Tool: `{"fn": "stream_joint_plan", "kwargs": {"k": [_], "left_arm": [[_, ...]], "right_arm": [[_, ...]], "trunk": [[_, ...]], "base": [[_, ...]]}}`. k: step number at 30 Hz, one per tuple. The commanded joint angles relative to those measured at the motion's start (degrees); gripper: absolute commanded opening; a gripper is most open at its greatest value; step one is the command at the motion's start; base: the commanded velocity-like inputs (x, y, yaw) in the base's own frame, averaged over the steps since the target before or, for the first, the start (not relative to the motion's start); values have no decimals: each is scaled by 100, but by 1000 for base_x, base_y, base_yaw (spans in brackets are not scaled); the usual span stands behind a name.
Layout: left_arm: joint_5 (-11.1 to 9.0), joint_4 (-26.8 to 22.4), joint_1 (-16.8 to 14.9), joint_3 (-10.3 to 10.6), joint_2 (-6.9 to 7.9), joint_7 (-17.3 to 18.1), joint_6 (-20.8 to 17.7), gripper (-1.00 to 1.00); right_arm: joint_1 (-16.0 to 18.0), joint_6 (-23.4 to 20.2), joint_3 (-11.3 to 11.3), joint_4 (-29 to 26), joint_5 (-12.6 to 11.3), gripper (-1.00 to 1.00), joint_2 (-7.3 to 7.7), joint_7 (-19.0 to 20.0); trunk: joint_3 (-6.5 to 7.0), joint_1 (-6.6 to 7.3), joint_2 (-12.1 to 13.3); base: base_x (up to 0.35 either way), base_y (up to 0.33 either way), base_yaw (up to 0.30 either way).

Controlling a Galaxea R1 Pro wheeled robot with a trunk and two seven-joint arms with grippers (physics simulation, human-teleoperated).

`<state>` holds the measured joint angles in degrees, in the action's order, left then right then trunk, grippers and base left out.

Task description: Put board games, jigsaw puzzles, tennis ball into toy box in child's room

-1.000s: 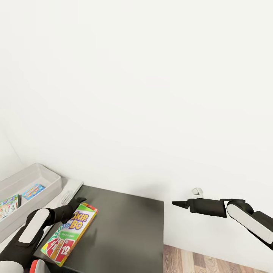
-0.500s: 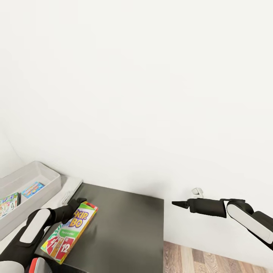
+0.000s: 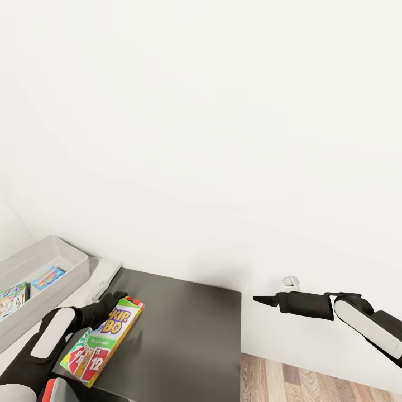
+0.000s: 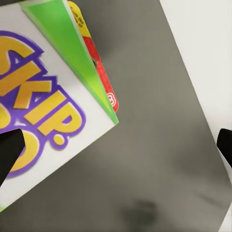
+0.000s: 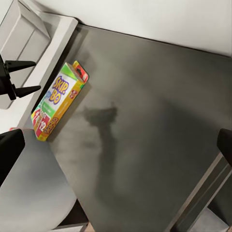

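The rainbow SKIP-BO board game lies flat on a dark grey cabinet top, near its left edge. My left gripper hovers open over the box's far end; in the left wrist view one fingertip sits over the printed lid. The right wrist view shows the same box and the left gripper with its fingers apart. The light-grey toy box stands on the pale table at the left, holding a blue game and a white-green one. My right gripper hangs open, empty, right of the cabinet.
A white wall rises close behind the cabinet and table. A small white fitting sits on the wall near my right gripper. Wood-plank floor shows beyond the cabinet's right edge.
The whole picture has shifted slightly, so the camera moved. The SKIP-BO box has shifted slightly relative to both arms, along with the cabinet.
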<state>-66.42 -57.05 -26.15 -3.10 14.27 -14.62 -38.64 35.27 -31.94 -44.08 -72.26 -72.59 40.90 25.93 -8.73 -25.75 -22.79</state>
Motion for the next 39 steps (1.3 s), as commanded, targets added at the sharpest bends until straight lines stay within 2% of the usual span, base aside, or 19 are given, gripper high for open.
{"fn": "stream_joint_plan", "kwargs": {"k": [1, 29, 39], "left_arm": [[-51, -8, -4, -6, -1, -36, -21, 100], [-21, -8, -2, 2, -11, 28, -21, 100], [-15, -8, -3, 2, -12, 29, -21, 100]], "right_arm": [[12, -14, -14, 0, -36, 100, 5, 0], [9, -14, -12, 2, -36, 100, 7, 0], [7, -14, -13, 2, -37, 100, 6, 0]], "trunk": [[-14, -4, -13], [-194, -4, -13], [-221, -4, -13]], "base": [[0, 0, 0], [0, 0, 0], [0, 0, 0]]}}
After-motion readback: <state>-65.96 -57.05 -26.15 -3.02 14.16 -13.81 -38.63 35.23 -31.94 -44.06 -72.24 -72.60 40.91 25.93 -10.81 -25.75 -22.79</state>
